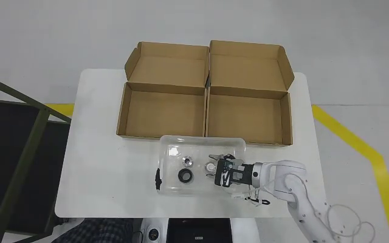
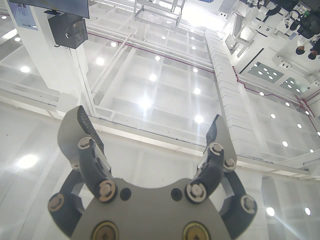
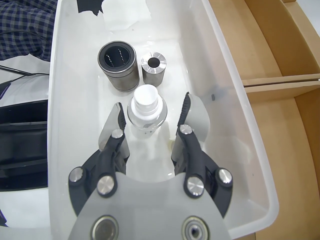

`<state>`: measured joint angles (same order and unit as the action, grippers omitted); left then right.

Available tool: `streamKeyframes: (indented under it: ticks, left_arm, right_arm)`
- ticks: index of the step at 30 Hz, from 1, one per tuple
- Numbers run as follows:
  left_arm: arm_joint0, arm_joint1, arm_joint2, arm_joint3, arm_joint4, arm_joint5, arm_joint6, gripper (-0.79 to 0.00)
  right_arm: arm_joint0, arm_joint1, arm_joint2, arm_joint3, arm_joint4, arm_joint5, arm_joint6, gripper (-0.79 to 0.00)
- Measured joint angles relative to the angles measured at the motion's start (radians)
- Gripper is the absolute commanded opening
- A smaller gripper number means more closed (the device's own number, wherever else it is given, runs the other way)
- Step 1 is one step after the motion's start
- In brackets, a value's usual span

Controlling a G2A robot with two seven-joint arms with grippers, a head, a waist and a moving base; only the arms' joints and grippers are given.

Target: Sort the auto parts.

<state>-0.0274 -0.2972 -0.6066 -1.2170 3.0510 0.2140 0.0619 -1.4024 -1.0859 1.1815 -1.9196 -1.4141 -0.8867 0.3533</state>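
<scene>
Grasp step, probably. Right gripper [image 3: 153, 106] sat open astride the small clear white-capped plastic bottle [image 3: 147, 112] in the translucent plastic bin [image 3: 222, 81], at 3 o'clock of the steel cylinders [image 1: 186, 161]. Next move likely needed a squeeze and lift toward the brown cardboard boxes [image 1: 164, 112] at 12 o'clock.

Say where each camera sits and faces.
Top view: above the arms, looking down at table, cardboard boxes, clear bin; right arm shows.
Left wrist view: left wrist, facing the ceiling; own open left gripper.
Right wrist view: right wrist, looking into the bin; open right gripper flanks a bottle.
Shared: top and right wrist views both show bin, boxes.
</scene>
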Motion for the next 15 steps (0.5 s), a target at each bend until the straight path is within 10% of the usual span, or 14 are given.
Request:
streamKeyframes:
  ticks: [8,15]
  left_arm:
    - [0.0,0.0,0.0,0.0,0.0,0.0,0.0,0.0]
    - [0.0,0.0,0.0,0.0,0.0,0.0,0.0,0.0]
  right_arm:
    - [0.007,0.005,-0.01,0.003,-0.003,-0.004,-0.004,-0.785]
    - [0.005,0.013,0.002,-0.026,-0.001,-0.024,-0.013,-0.785]
